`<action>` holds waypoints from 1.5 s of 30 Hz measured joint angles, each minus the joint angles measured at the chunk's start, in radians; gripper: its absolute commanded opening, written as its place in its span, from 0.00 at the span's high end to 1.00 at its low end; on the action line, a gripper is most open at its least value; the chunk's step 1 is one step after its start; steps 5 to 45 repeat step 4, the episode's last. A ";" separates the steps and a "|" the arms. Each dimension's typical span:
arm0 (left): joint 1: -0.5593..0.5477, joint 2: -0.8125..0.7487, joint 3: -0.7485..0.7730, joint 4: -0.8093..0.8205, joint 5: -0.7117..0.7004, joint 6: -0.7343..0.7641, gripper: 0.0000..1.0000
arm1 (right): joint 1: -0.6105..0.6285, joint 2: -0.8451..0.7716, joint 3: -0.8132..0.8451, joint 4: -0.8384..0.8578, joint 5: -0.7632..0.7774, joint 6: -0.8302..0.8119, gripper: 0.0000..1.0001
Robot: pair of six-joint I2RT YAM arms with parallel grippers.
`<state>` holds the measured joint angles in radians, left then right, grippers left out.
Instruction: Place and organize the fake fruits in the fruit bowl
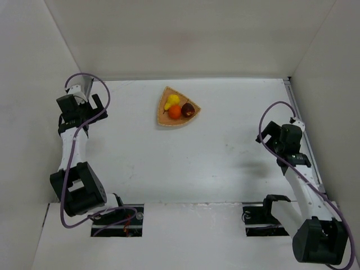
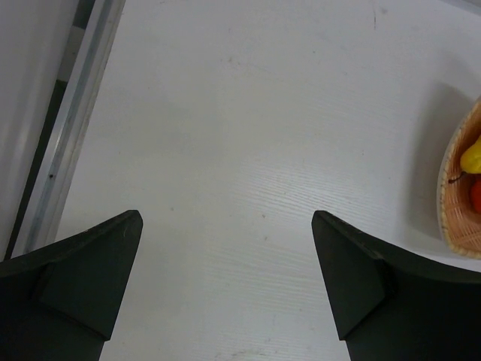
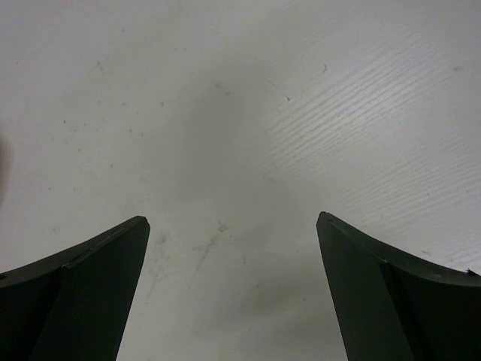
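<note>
From the left wrist, the dark left fingers point(image 2: 83, 278) stand wide apart, with only the white tabletop point(image 2: 225, 135) between them. Well off to their right sits the tan woven fruit bowl point(image 2: 445, 180) with a pale rim. A yellow pear-shaped toy fruit point(image 2: 472, 156) lies in it, and a bit of the round orange toy fruit point(image 2: 476, 194) shows beside it. A grey metal rail point(image 2: 71, 128) runs to the left of the fingers.

From the right wrist, the right fingers point(image 3: 83, 286) stand wide apart too, over bare tabletop.

From above, the bowl sits between the two pairs of fingers, well apart from both. All three fruits are in it. The dark maroon oval toy fruit point(image 1: 188, 109) lies just beside the orange one.
</note>
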<state>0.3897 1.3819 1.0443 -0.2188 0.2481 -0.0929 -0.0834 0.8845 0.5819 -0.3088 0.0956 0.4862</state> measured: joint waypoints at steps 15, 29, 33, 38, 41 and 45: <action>-0.006 0.000 0.000 0.000 -0.001 0.008 0.00 | 0.001 -0.002 -0.008 0.002 0.000 0.004 0.00; -0.006 0.000 0.000 0.000 -0.001 0.008 0.00 | 0.001 -0.002 -0.008 0.002 0.000 0.004 0.00; -0.006 0.000 0.000 0.000 -0.001 0.008 0.00 | 0.001 -0.002 -0.008 0.002 0.000 0.004 0.00; -0.006 0.000 0.000 0.000 -0.001 0.008 0.00 | 0.001 -0.002 -0.008 0.002 0.000 0.004 0.00; -0.006 0.000 0.000 0.000 -0.001 0.008 0.00 | 0.001 -0.002 -0.008 0.002 0.000 0.004 0.00; -0.006 0.000 0.000 0.000 -0.001 0.008 0.00 | 0.001 -0.002 -0.008 0.002 0.000 0.004 0.00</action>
